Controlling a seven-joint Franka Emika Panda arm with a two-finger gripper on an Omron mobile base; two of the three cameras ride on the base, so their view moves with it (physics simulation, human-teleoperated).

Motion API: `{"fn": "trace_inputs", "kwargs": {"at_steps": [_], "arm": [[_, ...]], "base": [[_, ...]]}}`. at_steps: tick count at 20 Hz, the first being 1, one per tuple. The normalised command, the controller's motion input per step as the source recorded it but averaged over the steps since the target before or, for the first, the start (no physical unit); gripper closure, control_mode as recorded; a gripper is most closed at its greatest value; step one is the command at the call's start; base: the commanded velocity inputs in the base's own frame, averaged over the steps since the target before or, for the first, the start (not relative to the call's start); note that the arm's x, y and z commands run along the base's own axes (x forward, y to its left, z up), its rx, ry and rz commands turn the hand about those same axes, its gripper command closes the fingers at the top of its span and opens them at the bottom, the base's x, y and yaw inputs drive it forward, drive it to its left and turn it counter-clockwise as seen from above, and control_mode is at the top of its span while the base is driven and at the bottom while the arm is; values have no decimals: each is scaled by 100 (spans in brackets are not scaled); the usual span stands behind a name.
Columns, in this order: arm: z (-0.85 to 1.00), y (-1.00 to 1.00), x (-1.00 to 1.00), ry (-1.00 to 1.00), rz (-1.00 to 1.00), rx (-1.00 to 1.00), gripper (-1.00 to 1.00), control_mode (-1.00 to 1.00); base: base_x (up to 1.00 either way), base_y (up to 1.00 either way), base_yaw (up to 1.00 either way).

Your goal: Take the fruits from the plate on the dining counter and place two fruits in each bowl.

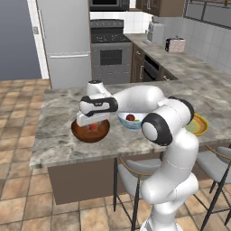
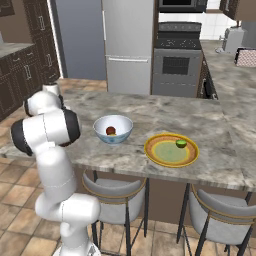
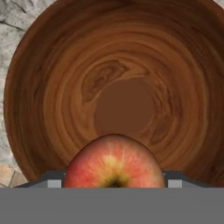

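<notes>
Here, at the left of the grey-beige marbled tabletop (image 1: 67,140), sits the dark brown wooden bowl (image 1: 90,131), deep and round, its inside ringed with swirling grain around a plain flat bottom in the hand view. Directly above it hangs the end effector (image 1: 93,126), its fingers pinching the reddish-peach fruit (image 3: 114,162), a smooth round apple-like fruit streaked red over yellow with a dark dimple at its near end; the fruit sits between the two finger tips at either side of it and hovers over the bowl's hollow, not touching the wood. Just to the right stands the glossy white bowl (image 2: 113,129) with pale blue sides, and inside it lie a dark red fruit (image 2: 110,130) and a bit of yellow fruit (image 2: 114,134) beside it. Further right, well apart from the end effector, lies the flat yellow plate (image 2: 171,149), round with an orange-brown rim and a paler greenish centre, and the small bright green fruit (image 2: 181,143) rests on its far right part.
</notes>
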Motion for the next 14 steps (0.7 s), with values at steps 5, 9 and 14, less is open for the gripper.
{"fn": "trace_inputs", "kwargs": {"at_steps": [5,9,14], "arm": [[-26,1,3,0,0,0,100,-100],[-29,2,2,0,0,0,100,-100],[-11,7,5,0,0,0,-100,-100]], "base": [[0,0,0],[0,0,0],[0,0,0]]}}
